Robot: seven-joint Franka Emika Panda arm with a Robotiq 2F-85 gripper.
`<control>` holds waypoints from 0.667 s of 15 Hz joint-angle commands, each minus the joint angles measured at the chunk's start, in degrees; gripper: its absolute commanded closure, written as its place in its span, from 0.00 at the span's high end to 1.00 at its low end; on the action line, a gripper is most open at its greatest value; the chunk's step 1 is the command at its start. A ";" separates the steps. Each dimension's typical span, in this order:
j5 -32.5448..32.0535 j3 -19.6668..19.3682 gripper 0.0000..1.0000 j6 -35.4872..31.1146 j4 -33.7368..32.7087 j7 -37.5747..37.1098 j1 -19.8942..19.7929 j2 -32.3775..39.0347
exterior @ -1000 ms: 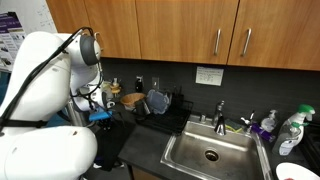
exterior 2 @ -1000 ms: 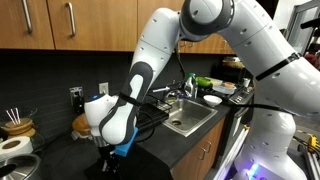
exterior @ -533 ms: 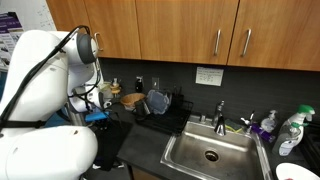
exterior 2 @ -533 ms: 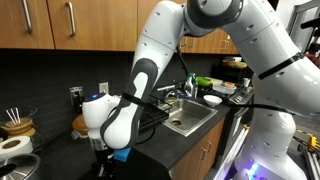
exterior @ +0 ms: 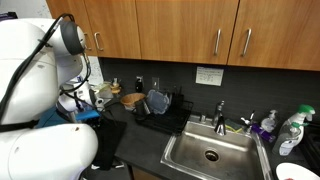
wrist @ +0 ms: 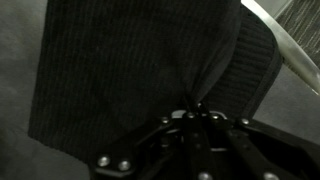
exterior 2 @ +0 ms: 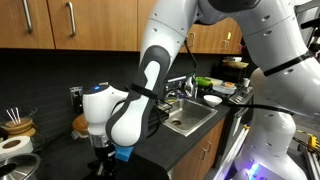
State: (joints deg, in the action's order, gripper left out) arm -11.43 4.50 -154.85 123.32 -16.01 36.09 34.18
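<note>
In the wrist view my gripper (wrist: 197,108) is shut, and its fingertips pinch a fold of a dark ribbed cloth (wrist: 140,70). The cloth spreads away from the jaws over a grey surface and fills most of that view. In both exterior views the gripper hangs low over the dark counter, at the end far from the sink. It is largely hidden behind the white arm (exterior: 40,90), with a blue part showing near it (exterior 2: 122,153). The cloth itself can be made out in the exterior views.
A steel sink (exterior: 210,155) with a faucet (exterior: 220,115) lies further along the counter. A dish rack with bowls (exterior: 158,103) stands against the back wall. Bottles (exterior: 290,130) stand past the sink. A cup of sticks (exterior 2: 15,122) and a paper roll (exterior 2: 12,150) stand near the gripper's end. Wooden cabinets hang above.
The arm has swung away from the sink, and its upper links have shifted in both exterior views. The wrist stays low over the counter.
</note>
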 commanded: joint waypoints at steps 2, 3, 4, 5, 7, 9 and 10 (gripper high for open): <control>-2.13 -2.15 0.01 -1.61 4.89 -3.19 1.49 -5.33; -2.41 -2.53 0.01 -2.36 5.80 -3.62 1.59 -6.14; -2.73 -2.84 0.01 -3.47 7.23 -4.31 1.72 -7.25; -3.02 -2.98 0.01 -4.48 8.34 -4.69 1.64 -8.14; -3.73 -3.82 0.01 -6.58 10.63 -5.93 2.02 -9.99; -3.91 -4.39 0.01 -8.28 12.72 -6.78 2.08 -11.88; -3.95 -4.69 0.01 -9.12 13.67 -7.15 2.15 -12.72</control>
State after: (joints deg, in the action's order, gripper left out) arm -13.62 1.63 -161.48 132.20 -20.53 36.97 26.28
